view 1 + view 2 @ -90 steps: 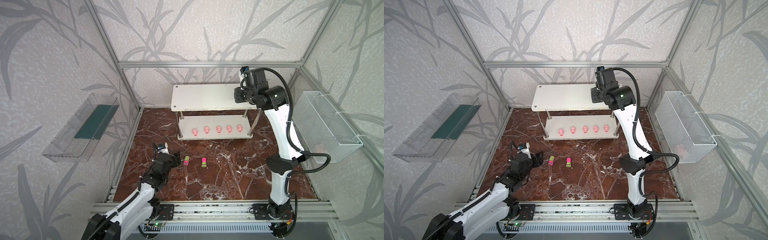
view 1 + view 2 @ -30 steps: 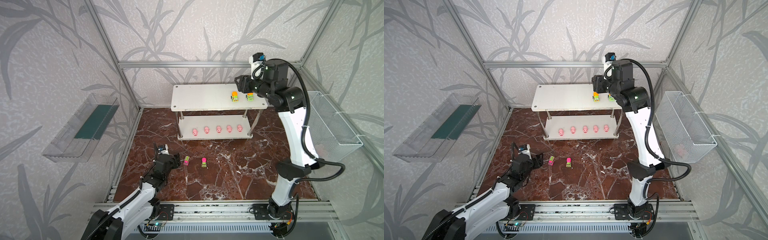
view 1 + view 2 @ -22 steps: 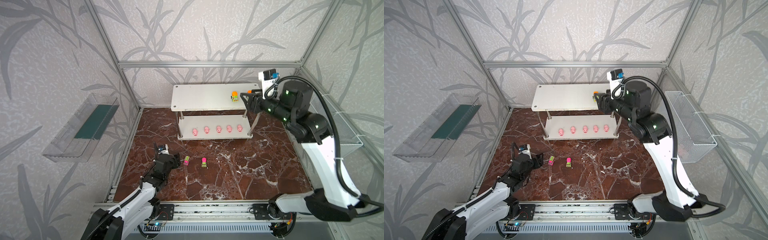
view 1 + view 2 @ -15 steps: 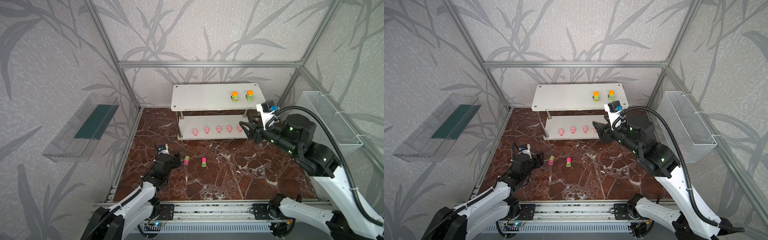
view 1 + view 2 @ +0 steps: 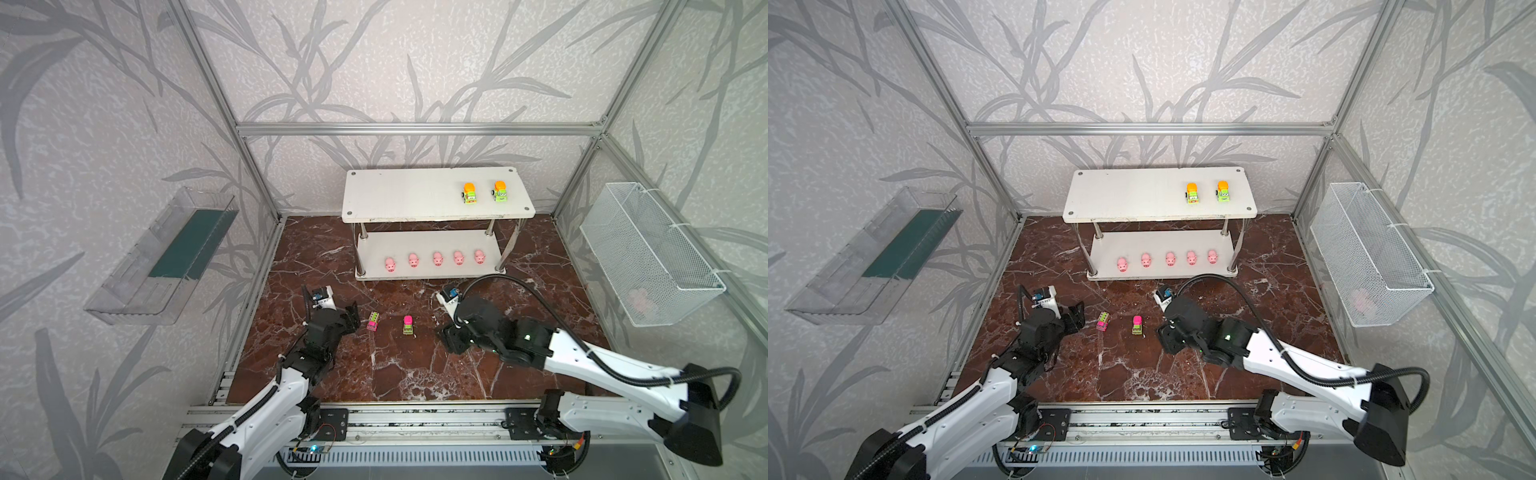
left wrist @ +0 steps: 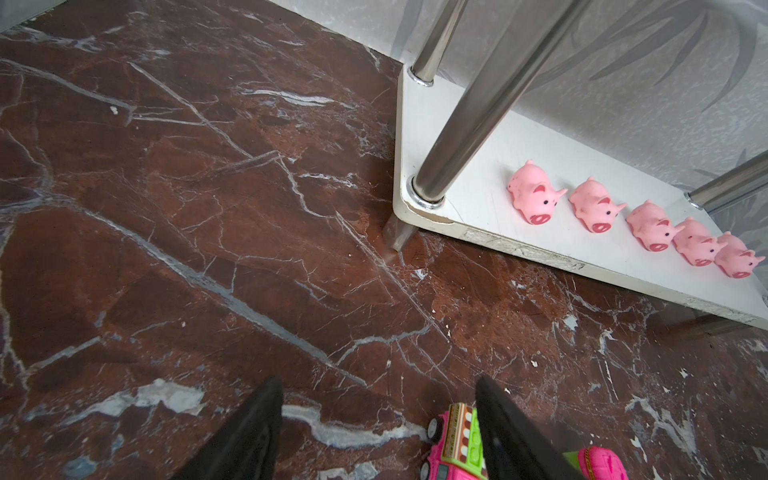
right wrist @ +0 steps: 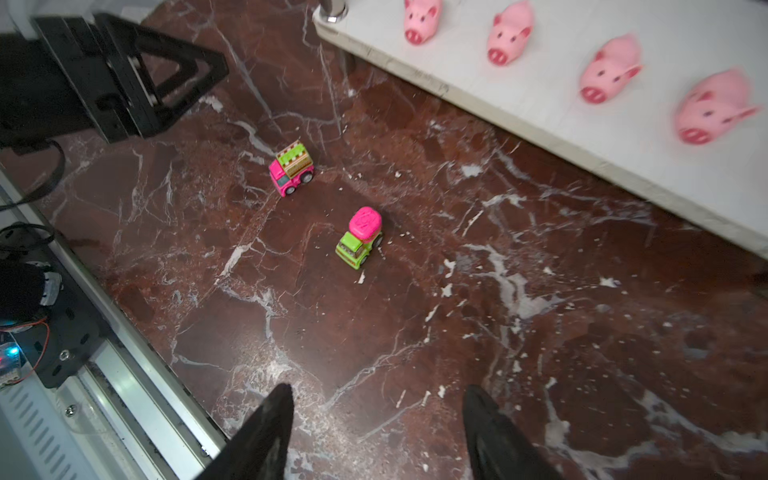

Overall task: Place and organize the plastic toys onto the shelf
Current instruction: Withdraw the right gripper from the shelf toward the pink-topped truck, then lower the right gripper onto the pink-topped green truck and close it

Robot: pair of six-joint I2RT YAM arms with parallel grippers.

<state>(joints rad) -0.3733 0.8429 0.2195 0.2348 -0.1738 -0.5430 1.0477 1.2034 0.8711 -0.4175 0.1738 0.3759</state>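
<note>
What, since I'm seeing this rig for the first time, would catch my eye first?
Five pink pigs stand in a row on the lower board of the white shelf. Two orange-topped cars sit on its top board, while two pink-and-green cars lie loose on the marble floor in front.

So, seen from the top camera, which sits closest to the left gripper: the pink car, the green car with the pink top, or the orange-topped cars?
1. The pink car, on the floor right beside the left gripper.
2. The green car with the pink top, on the floor further right.
3. The orange-topped cars, up on the shelf, on its top board.
</note>
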